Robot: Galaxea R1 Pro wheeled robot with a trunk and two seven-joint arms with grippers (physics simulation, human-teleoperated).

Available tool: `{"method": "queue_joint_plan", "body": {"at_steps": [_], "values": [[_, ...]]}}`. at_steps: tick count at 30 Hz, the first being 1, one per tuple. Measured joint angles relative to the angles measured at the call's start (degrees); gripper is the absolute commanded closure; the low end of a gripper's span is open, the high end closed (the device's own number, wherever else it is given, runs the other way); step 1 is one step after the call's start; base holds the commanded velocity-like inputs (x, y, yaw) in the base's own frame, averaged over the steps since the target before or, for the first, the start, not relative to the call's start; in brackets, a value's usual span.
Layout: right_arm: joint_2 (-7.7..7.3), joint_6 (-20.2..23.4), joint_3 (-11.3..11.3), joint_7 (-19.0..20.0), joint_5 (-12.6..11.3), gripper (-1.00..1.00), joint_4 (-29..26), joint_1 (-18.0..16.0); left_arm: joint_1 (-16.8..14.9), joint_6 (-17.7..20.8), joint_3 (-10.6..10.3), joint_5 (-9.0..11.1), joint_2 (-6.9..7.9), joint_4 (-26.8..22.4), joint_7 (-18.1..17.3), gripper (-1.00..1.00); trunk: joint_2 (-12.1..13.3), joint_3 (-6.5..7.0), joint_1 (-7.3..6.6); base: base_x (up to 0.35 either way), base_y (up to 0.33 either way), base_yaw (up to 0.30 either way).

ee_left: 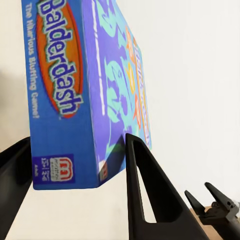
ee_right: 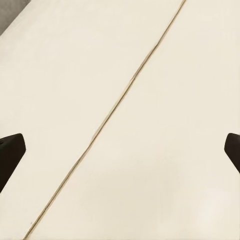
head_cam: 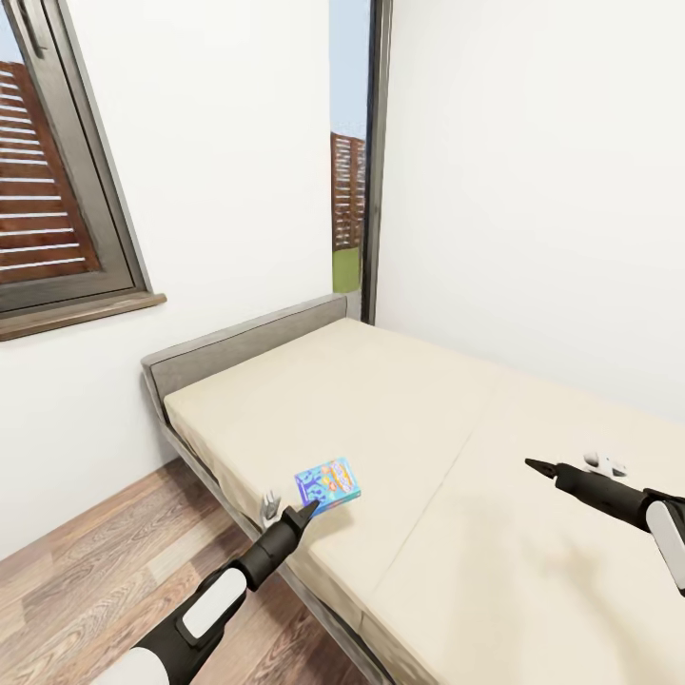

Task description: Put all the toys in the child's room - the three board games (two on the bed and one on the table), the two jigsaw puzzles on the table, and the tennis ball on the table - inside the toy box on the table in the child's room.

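A blue board game (head_cam: pixel 326 483) printed "Balderdash" sits at the near left edge of the bed (head_cam: pixel 533 571), tilted a little off the beige mattress. My left gripper (head_cam: pixel 290 507) is shut on its near end. In the left wrist view the box (ee_left: pixel 75 90) stands between the two black fingers (ee_left: pixel 142 190) of that gripper (ee_left: pixel 75 160). My right gripper (head_cam: pixel 566 464) hovers open over the middle of the mattress, well to the right of the box. In the right wrist view it (ee_right: pixel 122 146) is spread wide above the bare mattress seam (ee_right: pixel 110 115).
The bed's grey headboard (head_cam: pixel 238 342) stands against the white wall under a dark-framed window (head_cam: pixel 67 238). Wood-plank floor (head_cam: pixel 105 552) runs along the bed's left side, where my left arm reaches in. A narrow tall window (head_cam: pixel 350 171) fills the far corner.
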Motion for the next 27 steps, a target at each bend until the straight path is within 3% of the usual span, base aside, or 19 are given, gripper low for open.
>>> {"method": "queue_joint_plan", "body": {"at_steps": [14, 27], "values": [[0.03, -0.1, 0.1, 1.8, 0.1, -1.0, 0.0, 0.2, 0.0, 0.3, 0.0, 0.1, 0.02, 0.3, 0.0, 1.0, 5.6, 2.51, -3.07, 0.0, 0.0, 0.0], [0.03, -0.2, 0.1, 1.9, 0.1, -1.0, 0.0, 0.4, 0.0, 3.4, 0.0, 0.1, 0.02, 0.5, 0.0, 1.0, 10.8, 4.84, -5.93, 0.0, 0.0, 0.0]]}}
